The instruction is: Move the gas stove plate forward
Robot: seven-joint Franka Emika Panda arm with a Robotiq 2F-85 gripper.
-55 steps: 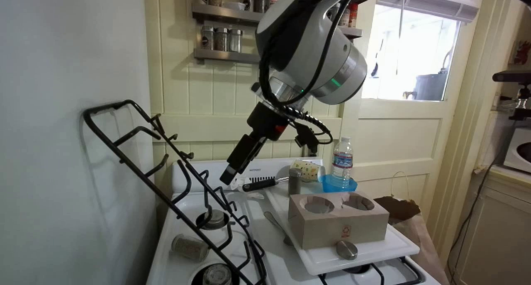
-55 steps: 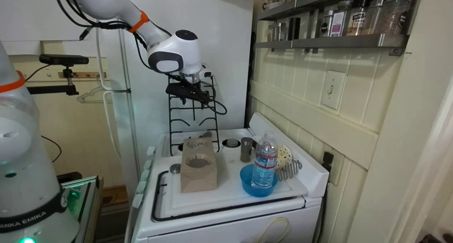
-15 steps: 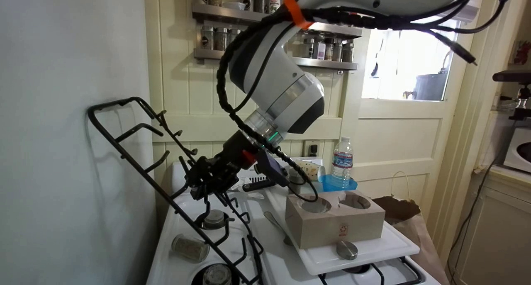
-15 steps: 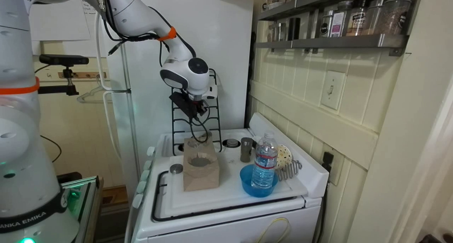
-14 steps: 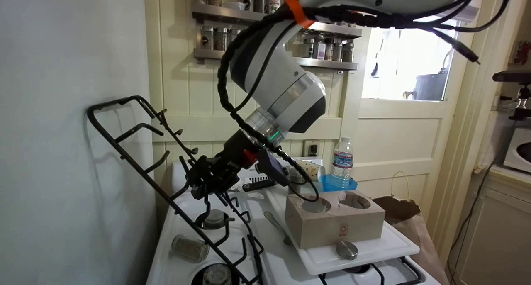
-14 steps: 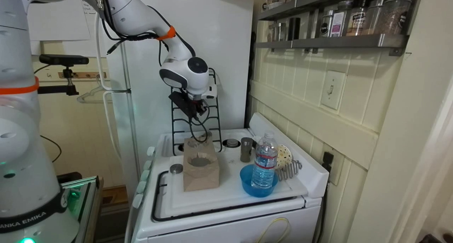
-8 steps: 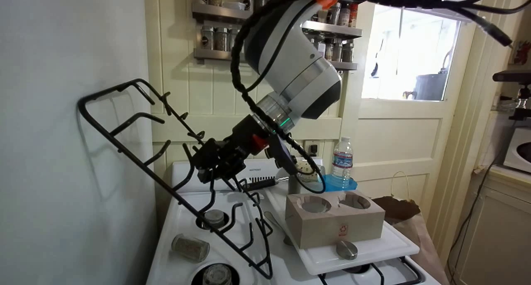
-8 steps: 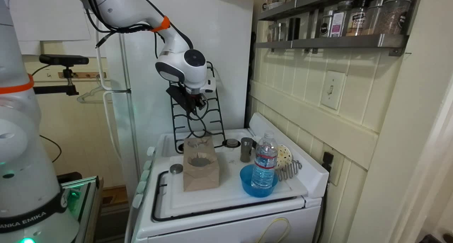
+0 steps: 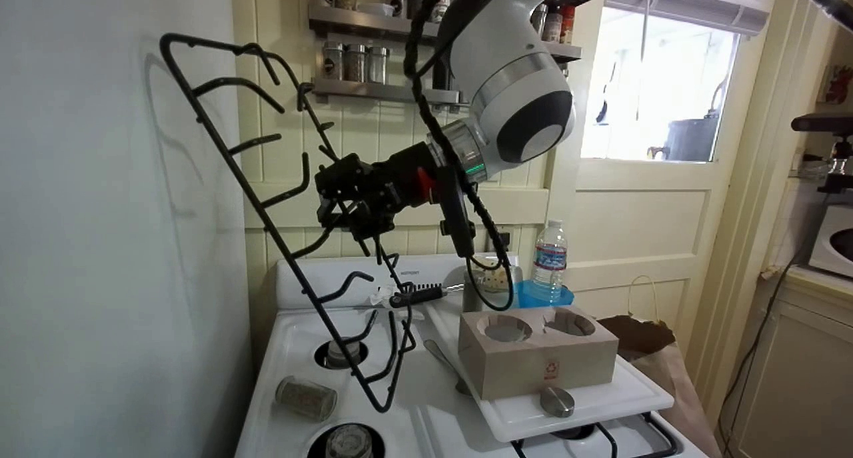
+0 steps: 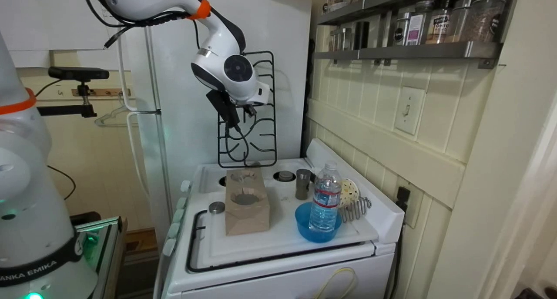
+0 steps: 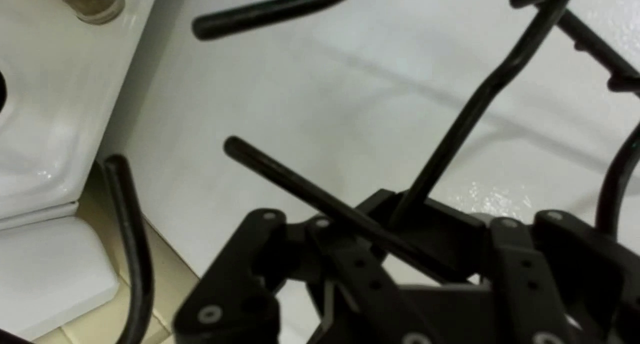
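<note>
The gas stove plate point(image 9: 262, 206), a long black grate with inward prongs, is tilted steeply between the white fridge side and the stove. My gripper point(image 9: 328, 206) is shut on its bars about mid-height. In an exterior view the plate's lower end hangs over the stove top near the burners. Whether its upper end touches the fridge I cannot tell. An exterior view shows the plate point(image 10: 274, 125) behind the wrist, which hides most of the fingers. In the wrist view, plate prongs point(image 11: 305, 190) cross the gripper point(image 11: 395, 204), whose tips meet around one bar.
A grey-brown block with two holes point(image 9: 513, 371) and a round metal lid point(image 9: 557, 402) sit on the white stove cover. A jar point(image 9: 306, 398) lies near the burners. A bottle point(image 10: 325, 203) stands in a blue bowl point(image 10: 320, 236). The fridge side point(image 9: 133, 278) borders the stove.
Earlier the gripper was apart from the plate, then at it. Over the last second gripper and plate have risen together. The plate now stands steeper, its lower end lifted and shifted toward the fridge.
</note>
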